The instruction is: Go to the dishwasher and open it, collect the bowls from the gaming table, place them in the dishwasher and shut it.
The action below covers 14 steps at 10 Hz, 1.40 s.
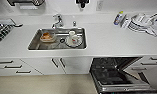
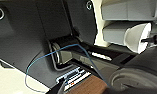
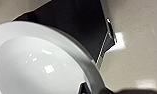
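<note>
At lower right the stainless-steel dishwasher [image 1: 119,77] stands open, opening apparently done, bowl collection seemingly under way; right end effector apparently holding a white bowl; left end effector's state: cannot tell.

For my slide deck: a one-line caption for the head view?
Open dishwasher below a white counter, beside a sink holding dishes.

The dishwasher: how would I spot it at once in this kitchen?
Find the long white counter with the steel sink. The dishwasher sits under it, right of the sink. Unlike the closed white cabinet doors beside it, its door hangs open, showing a dark inside.
</note>
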Motion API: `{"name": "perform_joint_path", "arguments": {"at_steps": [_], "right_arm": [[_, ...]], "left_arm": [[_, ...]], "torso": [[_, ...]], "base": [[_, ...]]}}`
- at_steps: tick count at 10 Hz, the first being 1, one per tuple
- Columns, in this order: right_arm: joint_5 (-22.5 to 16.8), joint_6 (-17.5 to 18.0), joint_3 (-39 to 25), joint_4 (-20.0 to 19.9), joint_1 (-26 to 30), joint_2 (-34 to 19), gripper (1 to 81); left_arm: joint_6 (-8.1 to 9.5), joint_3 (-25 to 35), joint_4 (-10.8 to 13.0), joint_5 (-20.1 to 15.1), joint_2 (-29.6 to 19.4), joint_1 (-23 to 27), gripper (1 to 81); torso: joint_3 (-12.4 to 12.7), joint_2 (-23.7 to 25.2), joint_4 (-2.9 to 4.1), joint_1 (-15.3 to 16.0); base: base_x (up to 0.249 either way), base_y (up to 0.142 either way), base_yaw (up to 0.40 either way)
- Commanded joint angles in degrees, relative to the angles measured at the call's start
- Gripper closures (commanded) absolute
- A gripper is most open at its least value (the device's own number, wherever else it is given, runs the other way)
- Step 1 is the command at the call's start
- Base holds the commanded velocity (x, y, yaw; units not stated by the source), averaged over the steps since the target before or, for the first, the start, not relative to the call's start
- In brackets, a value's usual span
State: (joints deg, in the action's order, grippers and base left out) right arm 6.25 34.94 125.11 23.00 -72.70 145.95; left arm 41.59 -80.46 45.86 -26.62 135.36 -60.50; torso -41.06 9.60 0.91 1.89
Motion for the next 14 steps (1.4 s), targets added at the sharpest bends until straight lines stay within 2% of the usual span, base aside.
{"name": "perform_joint_path", "arguments": {"at_steps": [1,3,4,7,8,9,11,14], "right_arm": [[-3.0,4.4,-10.2,0.0,5.2,-11.0,81.1],[-3.1,5.7,-13.2,-0.1,8.1,-13.9,81.1],[-3.3,6.6,-14.8,-0.2,10.0,-15.4,81.1],[-4.0,9.5,-23.2,-0.1,17.1,-21.6,81.1],[-4.1,11.0,-26.8,-0.1,19.6,-24.3,81.1],[-4.3,11.6,-29.7,-0.1,22.0,-26.6,81.1],[-6.7,13.0,-34.6,-0.1,27.7,-30.4,81.1],[-10.5,14.6,-40.3,-0.1,36.5,-33.3,81.1]], "left_arm": [[-3.71,-5.6,3.1,9.3,-1.8,-5.7,1.0],[-5.21,-11.7,3.1,13.7,0.4,-9.3,1.0],[-6.26,-14.8,3.1,14.4,1.9,-10.9,1.0],[-7.58,-22.9,3.1,18.4,6.6,-15.1,1.0],[-7.84,-25.0,3.1,18.5,8.4,-16.1,1.0],[-8.81,-26.1,3.1,18.5,9.8,-16.9,1.0],[-10.13,-28.5,3.1,18.5,12.1,-18.5,1.0],[-11.71,-31.9,3.1,18.5,15.5,-20.6,1.0]], "torso": [[0.0,0.0,0.00,0.0],[0.0,0.0,0.00,0.0],[0.0,0.0,0.00,0.0],[0.0,0.0,0.00,0.0],[0.0,0.0,0.00,0.0],[0.0,0.0,0.00,0.0],[0.0,0.0,0.00,0.0],[0.0,0.0,0.00,0.0]], "base": [[0.000,0.000,0.000],[0.000,0.000,0.000],[0.000,0.000,0.000],[0.000,0.000,0.000],[0.000,0.000,0.000],[0.000,0.000,0.000],[0.000,0.000,0.000],[0.000,0.000,0.000]]}}
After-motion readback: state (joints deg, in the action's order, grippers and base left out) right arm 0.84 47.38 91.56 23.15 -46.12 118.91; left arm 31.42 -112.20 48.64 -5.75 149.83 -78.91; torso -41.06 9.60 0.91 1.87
